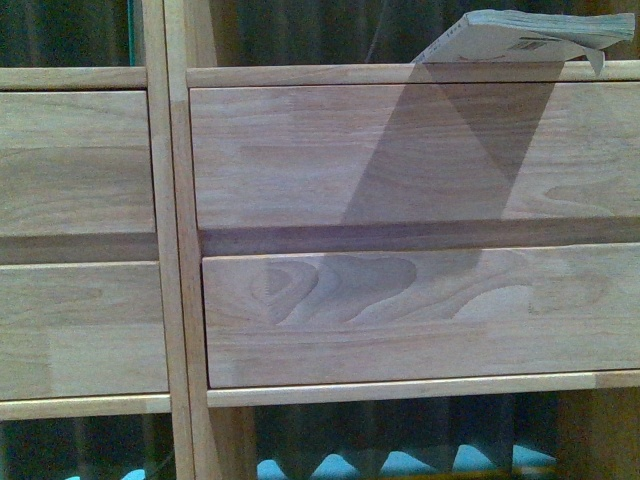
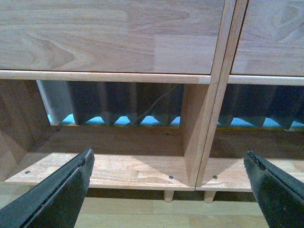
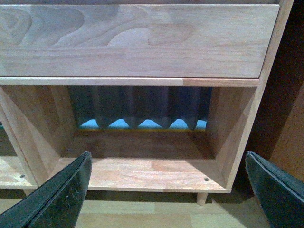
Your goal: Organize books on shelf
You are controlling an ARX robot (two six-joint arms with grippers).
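Observation:
In the front view a thin book (image 1: 530, 38) lies tilted in the compartment above the drawers of the pale wood shelf (image 1: 180, 250), its corner over the ledge. Neither arm shows in that view. My left gripper (image 2: 168, 164) is open, its black fingers (image 2: 61, 190) spread wide before the bottom compartments, with nothing between them. My right gripper (image 3: 168, 166) is open too, facing the shelf's (image 3: 142, 173) bottom right compartment, which holds nothing. No book shows in either wrist view.
Two drawer fronts (image 1: 420, 315) stack under the book. A central upright (image 2: 209, 118) divides the bottom compartments. Short peg legs (image 2: 168, 195) stand on a light wood floor (image 3: 142, 218). A dark curtain and something turquoise (image 3: 149, 124) show behind the open back.

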